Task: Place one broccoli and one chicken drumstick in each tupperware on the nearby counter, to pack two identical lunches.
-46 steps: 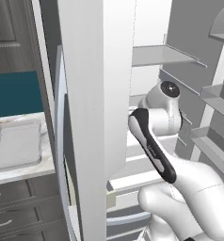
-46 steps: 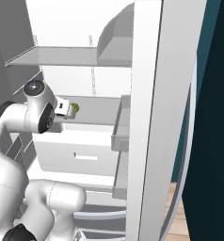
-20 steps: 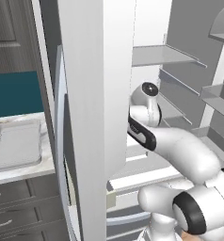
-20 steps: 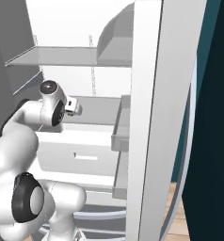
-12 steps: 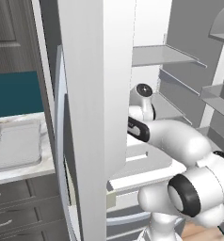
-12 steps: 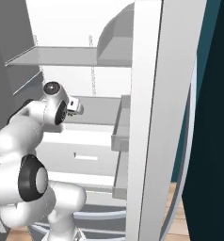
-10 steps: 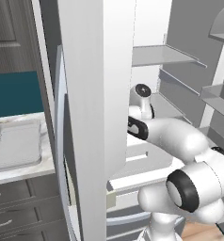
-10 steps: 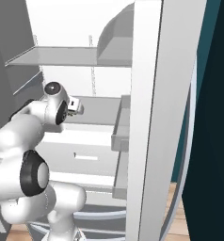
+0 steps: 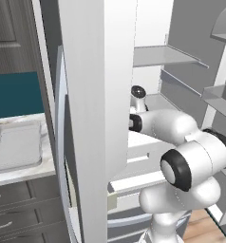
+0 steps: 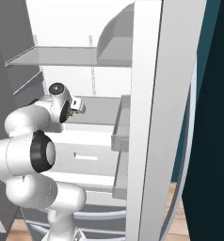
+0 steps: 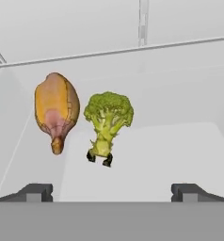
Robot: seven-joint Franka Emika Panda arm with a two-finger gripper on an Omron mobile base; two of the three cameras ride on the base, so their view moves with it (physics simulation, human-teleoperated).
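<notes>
1. In the left base view a tupperware (image 9: 17,151) lies flat on the marble surface (image 9: 20,173) at about 9 o'clock, its near rim close to the surface's front edge, above dark drawer fronts.
2. Just right of it, the tall white fridge door (image 9: 93,118) stands edge-on and walls the surface off from the fridge interior.
3. Right of the door, the white arm (image 9: 174,128) reaches into the fridge under a grey shelf (image 9: 157,56).
4. In the right base view the arm's wrist (image 10: 62,106) sits over a white fridge shelf (image 10: 97,113), with another door's edge (image 10: 147,122) close at 3 o'clock.
5. In the hand view a chicken drumstick (image 11: 56,110) rests at about 10 o'clock, near the shelf's left wall, narrow end toward the camera.
6. Just beside it, apart by a thin gap, a broccoli (image 11: 108,122) stands at about 12 o'clock, stem toward the camera.
7. To the broccoli's right, from 1 to 4 o'clock, the white floor lies bare up to the back wall.
8. The pincer (image 11: 111,192) is spread wide and holds nothing, its fingertips (image 11: 36,191) short of both foods.
</notes>
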